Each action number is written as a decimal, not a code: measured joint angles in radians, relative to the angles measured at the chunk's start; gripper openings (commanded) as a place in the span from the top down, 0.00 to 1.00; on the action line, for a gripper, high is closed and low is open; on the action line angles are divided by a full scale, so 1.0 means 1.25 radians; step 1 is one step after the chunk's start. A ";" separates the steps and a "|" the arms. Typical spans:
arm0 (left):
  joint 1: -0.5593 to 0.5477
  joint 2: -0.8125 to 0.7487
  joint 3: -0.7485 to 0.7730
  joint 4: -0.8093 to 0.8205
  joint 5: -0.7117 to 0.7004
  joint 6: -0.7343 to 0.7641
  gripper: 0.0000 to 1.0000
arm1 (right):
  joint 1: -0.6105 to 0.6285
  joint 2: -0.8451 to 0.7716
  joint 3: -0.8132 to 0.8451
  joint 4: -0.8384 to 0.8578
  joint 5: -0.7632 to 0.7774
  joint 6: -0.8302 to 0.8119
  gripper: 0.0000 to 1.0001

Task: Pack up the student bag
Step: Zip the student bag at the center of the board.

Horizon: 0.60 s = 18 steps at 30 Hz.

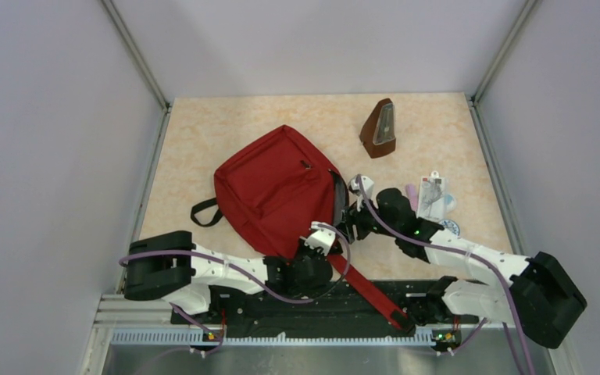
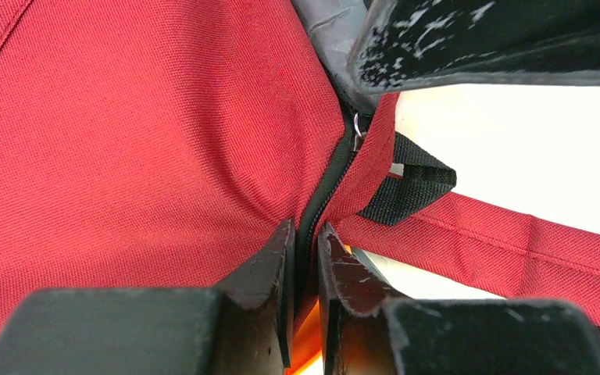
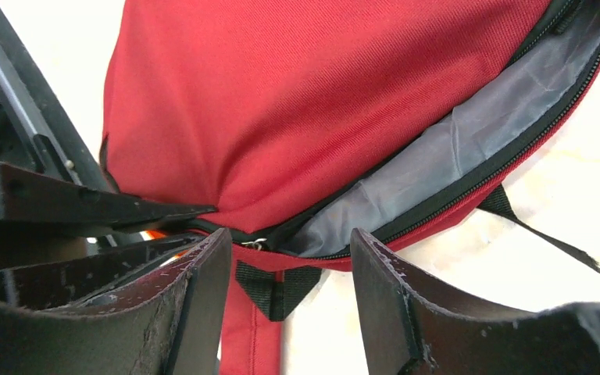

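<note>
The student bag (image 1: 277,187) is a dark-red backpack lying flat mid-table. Its zipper is partly open on the right side and shows grey lining (image 3: 453,148). Its long red strap (image 1: 367,289) runs toward the near edge. My left gripper (image 1: 319,238) is at the bag's near right corner. In the left wrist view it (image 2: 306,234) is shut on the black zipper seam (image 2: 324,187). My right gripper (image 1: 350,225) is just right of that corner. It (image 3: 285,266) is open and empty, its jaws either side of a black strap tab (image 3: 277,285), below the zipper pull (image 3: 258,244).
A brown metronome (image 1: 379,129) stands at the back right. A packaged item (image 1: 431,195) and small bits lie by the table's right edge, behind my right arm. A black handle loop (image 1: 205,212) sticks out on the bag's left. Walls enclose the table.
</note>
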 measured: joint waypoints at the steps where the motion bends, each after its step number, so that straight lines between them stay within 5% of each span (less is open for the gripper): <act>1: 0.000 0.001 0.002 -0.002 0.000 0.000 0.83 | 0.000 0.012 0.004 0.000 0.001 -0.008 0.42; 18: -0.001 0.001 0.003 -0.005 -0.005 -0.013 0.83 | 0.002 0.113 -0.023 0.065 -0.036 -0.124 0.37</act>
